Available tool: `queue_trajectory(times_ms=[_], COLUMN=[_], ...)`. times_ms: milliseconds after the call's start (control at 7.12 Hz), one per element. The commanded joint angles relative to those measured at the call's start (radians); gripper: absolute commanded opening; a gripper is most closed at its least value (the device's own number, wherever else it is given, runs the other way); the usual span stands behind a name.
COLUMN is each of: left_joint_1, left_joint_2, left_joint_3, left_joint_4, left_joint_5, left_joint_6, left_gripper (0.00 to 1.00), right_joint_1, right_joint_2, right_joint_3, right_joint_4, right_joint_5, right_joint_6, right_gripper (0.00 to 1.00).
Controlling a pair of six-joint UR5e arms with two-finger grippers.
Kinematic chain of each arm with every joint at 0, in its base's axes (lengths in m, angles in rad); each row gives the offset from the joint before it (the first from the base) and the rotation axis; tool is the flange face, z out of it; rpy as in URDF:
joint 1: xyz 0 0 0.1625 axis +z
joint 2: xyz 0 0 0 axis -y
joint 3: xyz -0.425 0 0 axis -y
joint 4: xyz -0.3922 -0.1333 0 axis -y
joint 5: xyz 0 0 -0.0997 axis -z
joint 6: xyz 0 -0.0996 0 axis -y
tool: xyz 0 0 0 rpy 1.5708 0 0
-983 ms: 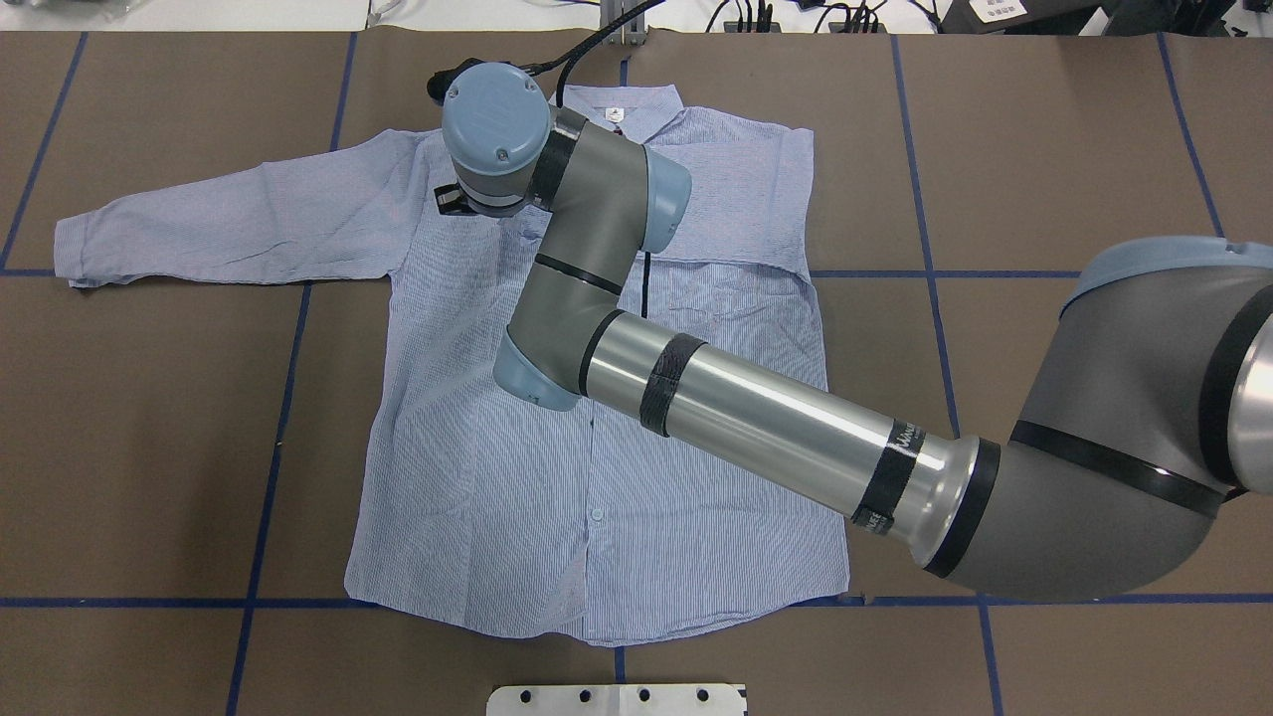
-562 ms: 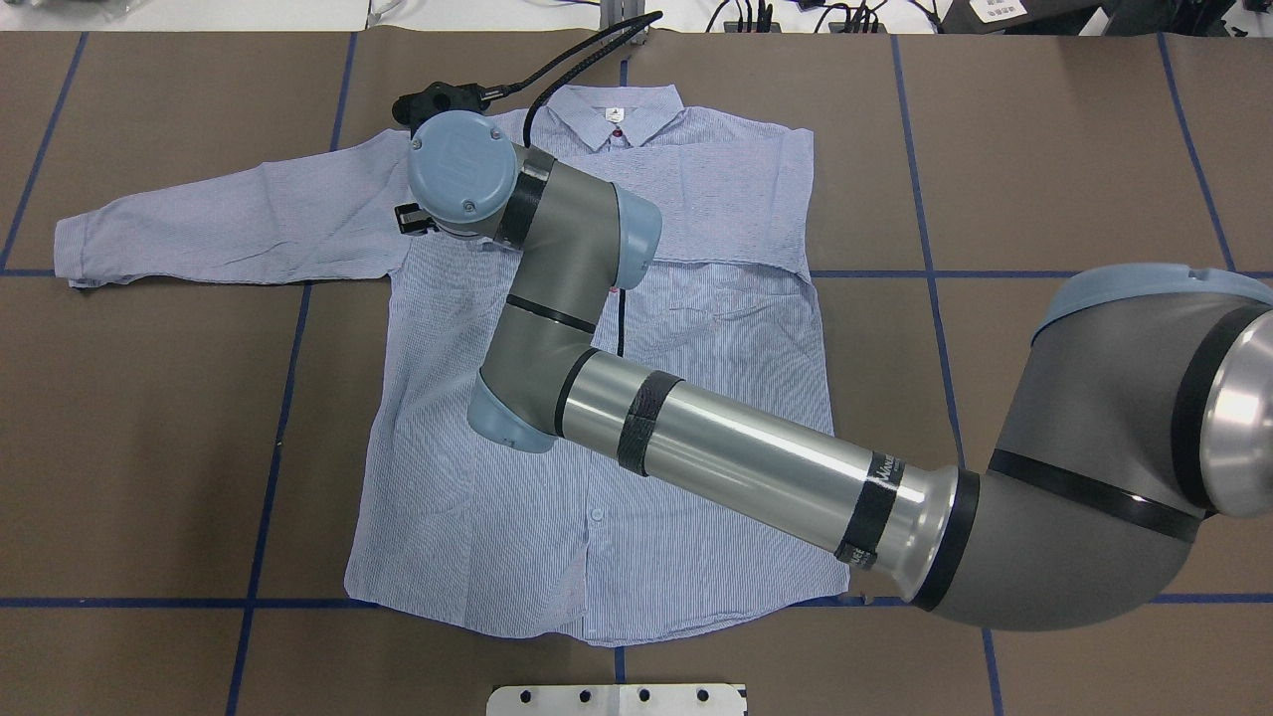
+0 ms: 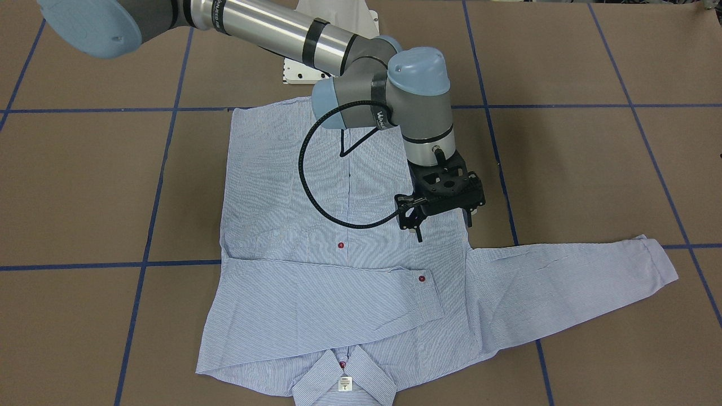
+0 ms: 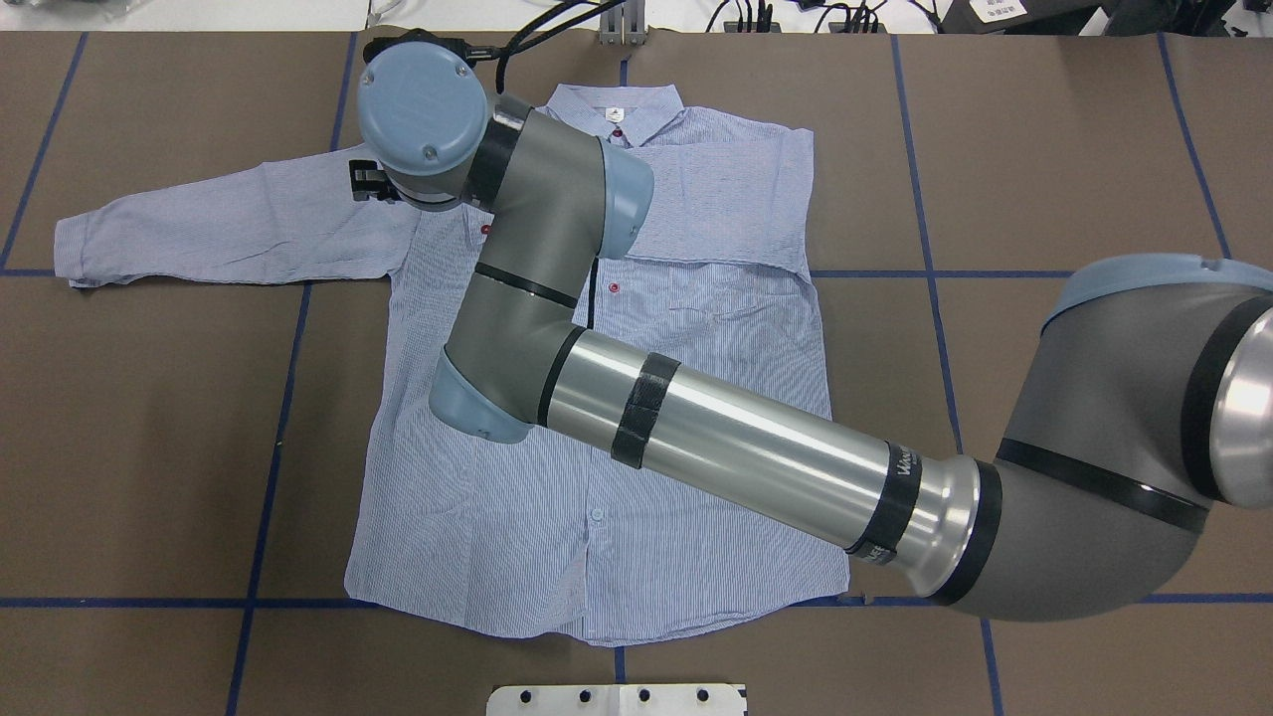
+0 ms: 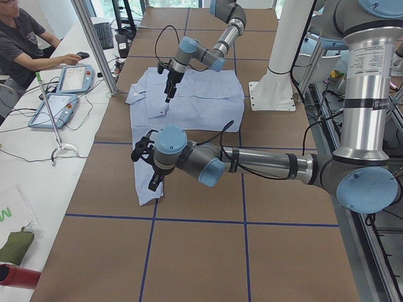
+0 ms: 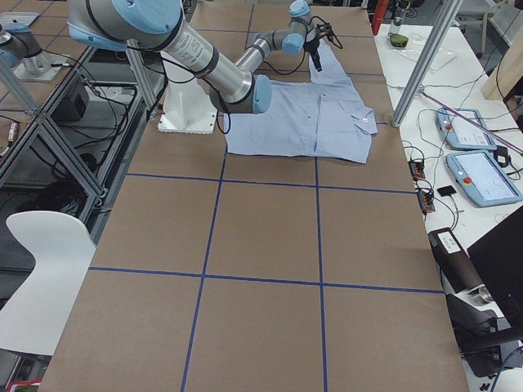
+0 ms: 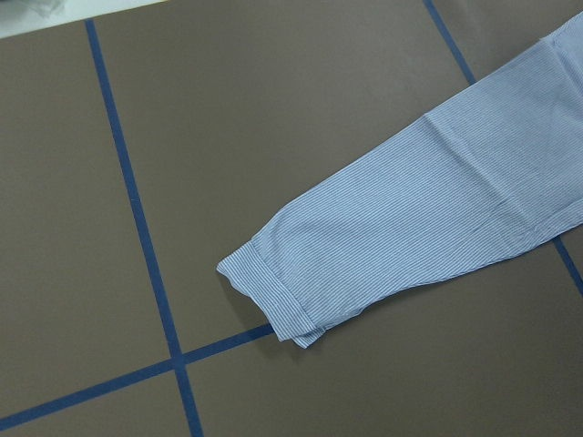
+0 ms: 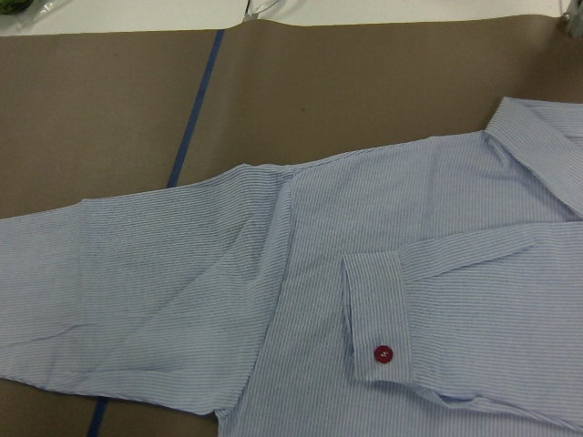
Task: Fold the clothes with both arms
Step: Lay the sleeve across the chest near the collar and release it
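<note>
The light blue striped shirt (image 4: 597,477) lies flat, front up, collar (image 4: 617,104) at the table's far side. One sleeve is folded across the chest, and its cuff (image 3: 422,278) shows a red button (image 8: 383,353). The other sleeve (image 4: 199,224) stretches out flat to the robot's left, with its cuff (image 7: 273,291) in the left wrist view. My right arm (image 4: 736,457) reaches across the shirt. Its right gripper (image 3: 445,231) hangs open and empty just above that sleeve's shoulder seam. My left gripper (image 5: 151,182) hovers over the outstretched cuff. I cannot tell whether it is open or shut.
Blue tape lines cross the brown table (image 4: 129,447). A white base plate (image 4: 617,699) sits at the near edge. In the exterior left view a person (image 5: 25,44) sits at a side bench with control tablets (image 5: 60,104).
My right arm has moved slightly to the robot's left, lifting the gripper up from the folded sleeve's cuff. The shirt has not moved.
</note>
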Motion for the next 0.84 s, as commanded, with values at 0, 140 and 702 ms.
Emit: queue_trajectory(times_ms=[0, 140, 702], left_joint_1=[0.098, 0.127, 0.218], left_joint_2=[-0.021, -0.086, -0.168], left_joint_3=[0.134, 0.271, 0.495], left_joint_4=[-0.273, -0.412, -0.629], left_joint_5=[0.129, 0.188, 0.358], left_joint_6=[-0.274, -0.394, -0.565], left_gripper=[1.0, 1.0, 0.87], right_joint_1=[0.094, 0.152, 0.283], right_joint_2=[-0.055, -0.169, -0.571], right_joint_3=[0.21, 0.381, 0.79], right_joint_4=[-0.292, -0.39, -0.544], right_joint_5=[0.208, 0.293, 0.409], right_joint_6=[0.008, -0.001, -0.171], right_gripper=[0.99, 1.0, 1.0])
